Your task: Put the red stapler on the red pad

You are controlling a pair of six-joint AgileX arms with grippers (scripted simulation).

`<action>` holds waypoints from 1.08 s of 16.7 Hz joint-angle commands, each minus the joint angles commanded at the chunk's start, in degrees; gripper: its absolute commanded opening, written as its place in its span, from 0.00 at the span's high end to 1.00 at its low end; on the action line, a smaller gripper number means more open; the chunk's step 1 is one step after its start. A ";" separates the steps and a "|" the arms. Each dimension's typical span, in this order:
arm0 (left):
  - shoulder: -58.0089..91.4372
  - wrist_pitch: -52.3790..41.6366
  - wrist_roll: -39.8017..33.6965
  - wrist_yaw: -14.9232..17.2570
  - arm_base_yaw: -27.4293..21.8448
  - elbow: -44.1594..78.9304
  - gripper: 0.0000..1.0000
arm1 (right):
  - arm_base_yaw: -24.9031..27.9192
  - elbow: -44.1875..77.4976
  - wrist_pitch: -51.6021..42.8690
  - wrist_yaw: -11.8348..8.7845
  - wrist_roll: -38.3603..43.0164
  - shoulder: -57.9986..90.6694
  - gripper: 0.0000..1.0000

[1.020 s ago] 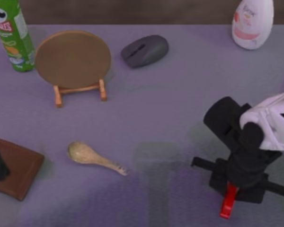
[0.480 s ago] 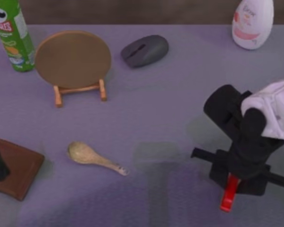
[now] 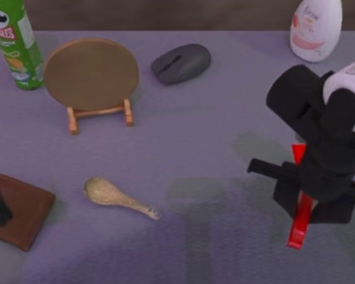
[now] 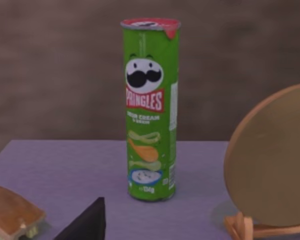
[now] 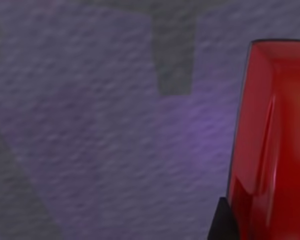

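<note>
We saw the purple table (image 3: 213, 154) first, with our right arm over its right side and our left arm parked at the left edge, above a brown wooden board (image 3: 21, 210); whether its fingers were open or closed, we could not tell. The right gripper (image 3: 305, 198) was clamped on the red stapler (image 3: 299, 223), whose 2 ends showed above and below the black fingers. We judged the stapler was held clear of the cloth, so it could be carried without dragging. In the right wrist view the stapler (image 5: 270, 150) filled one side, with bare cloth behind it.

The red pad was partly visible in the top view, at the right behind our right gripper.

Far from the work stood a round wooden plate (image 3: 90, 74), a green can (image 3: 15, 44), a white bottle (image 3: 315, 26), a grey mouse (image 3: 180, 63) and 1 spoon (image 3: 115, 197).
</note>
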 joint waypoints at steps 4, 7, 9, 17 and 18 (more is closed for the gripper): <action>0.00 0.00 0.00 0.00 0.00 0.00 0.00 | -0.17 -0.15 0.16 -0.02 0.09 0.21 1.00; 0.00 0.00 0.00 0.00 0.00 0.00 0.00 | -0.66 1.75 -0.64 0.00 -3.31 1.62 1.00; 0.00 0.00 0.00 0.00 0.00 0.00 0.00 | -1.49 4.22 -1.68 0.02 -8.49 3.42 1.00; 0.00 0.00 0.00 0.00 0.00 0.00 0.00 | -8.76 19.08 -8.58 0.15 -50.40 14.87 1.00; 0.00 0.00 0.00 0.00 0.00 0.00 0.00 | -9.96 21.08 -9.54 0.19 -57.42 16.43 1.00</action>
